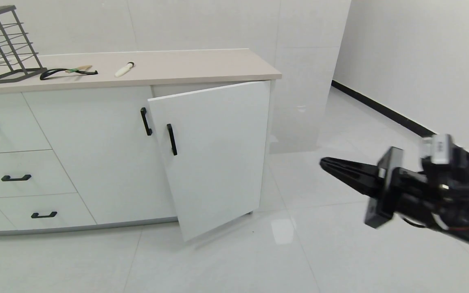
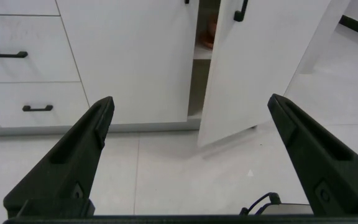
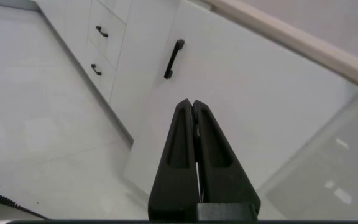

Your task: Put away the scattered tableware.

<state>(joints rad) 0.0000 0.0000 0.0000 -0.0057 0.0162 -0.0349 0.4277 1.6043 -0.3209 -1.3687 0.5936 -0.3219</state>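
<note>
On the beige countertop [image 1: 202, 65] lie a black-handled utensil with a wooden part [image 1: 68, 72] and a white-handled piece [image 1: 124, 69]. The right cabinet door [image 1: 212, 150] stands ajar, its black handle [image 1: 172, 139] facing me. My right gripper [image 1: 325, 164] hangs shut and empty at the right, off the open door's edge, pointing toward the cabinet; its wrist view shows the closed fingers [image 3: 192, 124] before the door handle [image 3: 173, 58]. My left gripper [image 2: 190, 107] is open and empty, low over the floor, facing the gap of the open cabinet [image 2: 202, 56].
A dark wire rack [image 1: 4, 44] stands at the counter's back left. Drawers with black handles [image 1: 16, 178] fill the cabinet's left side. White tiled floor [image 1: 259, 252] spreads in front and to the right, bounded by a wall with a black skirting [image 1: 381, 110].
</note>
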